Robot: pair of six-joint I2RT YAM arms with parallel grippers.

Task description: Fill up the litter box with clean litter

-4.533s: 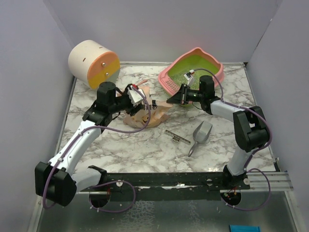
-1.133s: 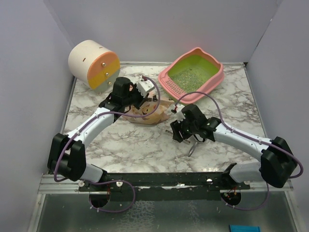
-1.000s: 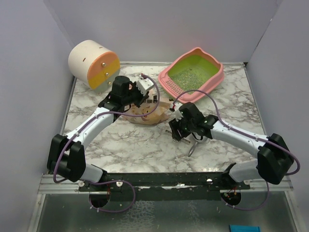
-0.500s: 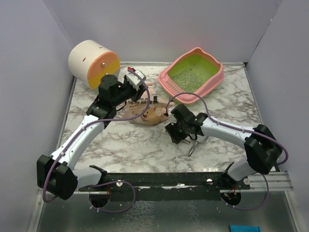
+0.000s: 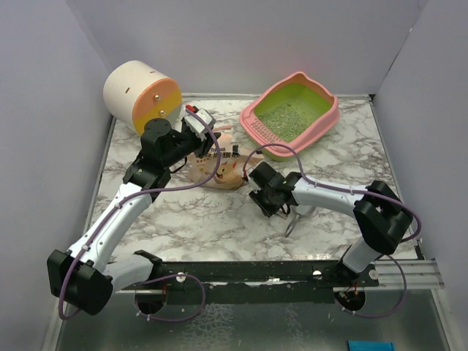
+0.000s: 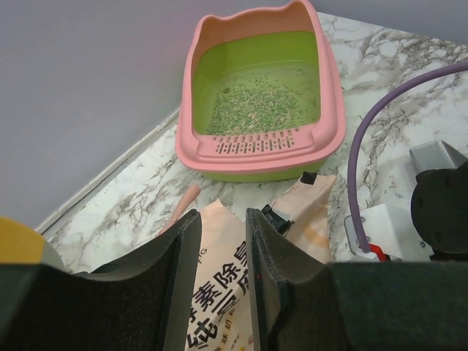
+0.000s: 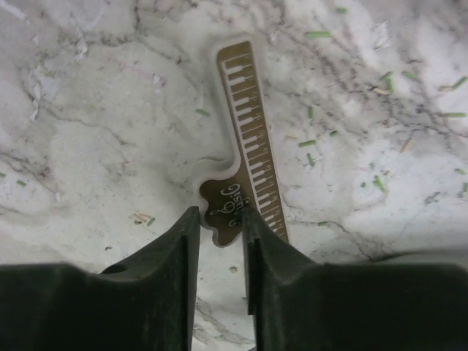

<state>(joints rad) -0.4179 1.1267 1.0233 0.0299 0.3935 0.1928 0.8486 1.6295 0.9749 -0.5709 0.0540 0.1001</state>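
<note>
The litter box (image 5: 257, 130) sits at the back, just right of centre, with litter (image 5: 289, 115) thinly over its green floor, so the right gripper (image 7: 219, 219) pinches the flat piano-key clip (image 7: 248, 139) by its head mid-table, likely to reseal the bag (image 6: 219, 252), above which the left gripper (image 6: 221, 219) hangs, fingers narrowly parted.

**Count of things on the worktop**

On the worktop (image 5: 365, 146) are counted one litter box (image 5: 296, 110), one cylinder (image 5: 140, 96), one bag (image 5: 219, 168), one scoop (image 5: 291, 224) and one bookmark (image 7: 248, 183). Two hands are seen: the left hand (image 6: 221, 219) and the right hand (image 7: 219, 218). The litter (image 5: 289, 117) is too fine to be counted.
</note>
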